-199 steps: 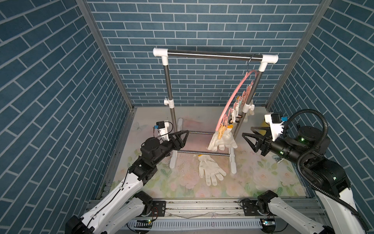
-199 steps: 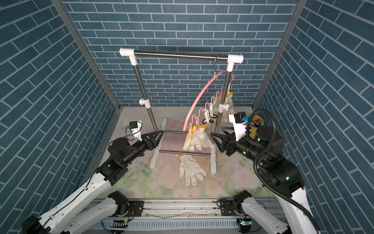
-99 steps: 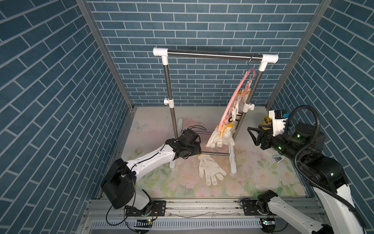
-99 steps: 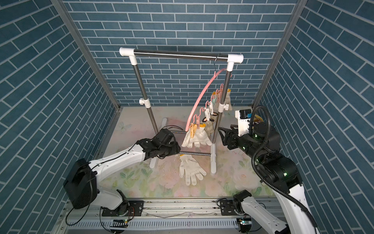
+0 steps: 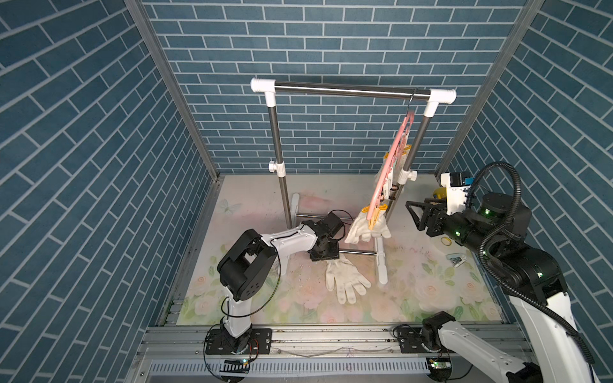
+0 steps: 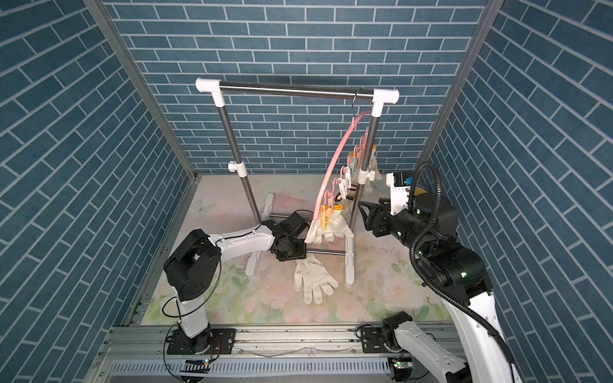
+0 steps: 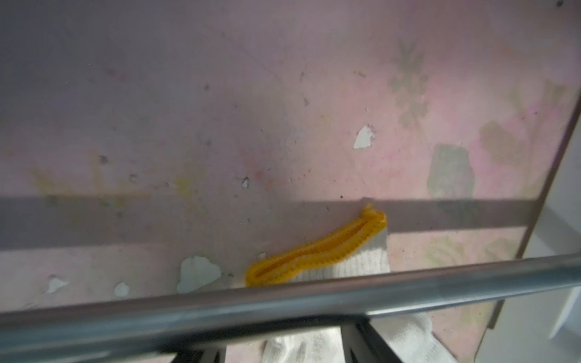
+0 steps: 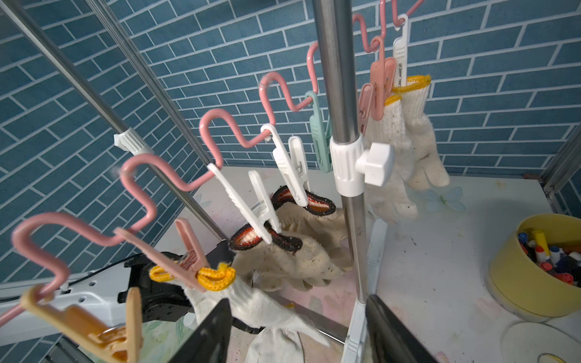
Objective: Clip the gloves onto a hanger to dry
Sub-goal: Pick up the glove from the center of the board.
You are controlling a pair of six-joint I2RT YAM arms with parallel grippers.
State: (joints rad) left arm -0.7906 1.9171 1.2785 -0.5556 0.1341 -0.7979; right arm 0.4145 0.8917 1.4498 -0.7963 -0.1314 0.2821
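One white glove lies flat on the floor mat. My left gripper is low at its cuff end, under the rack. In the left wrist view its dark fingers stand apart either side of the glove fabric, with the yellow cuff beyond. The pink hanger hangs from the rack's top bar. Several gloves are clipped along it, the nearest on a pink clip. My right gripper is open and empty, right of the hanger.
The steel rack stands mid-floor; its low crossbar runs right above my left gripper. A yellow tub of markers and a tape ring sit on the floor at the right. Blue brick walls close three sides.
My left arm has swung from the left down to the cuff of the floor glove, its jaws narrowing a little. The right gripper drew back to the right, away from the hanging glove.
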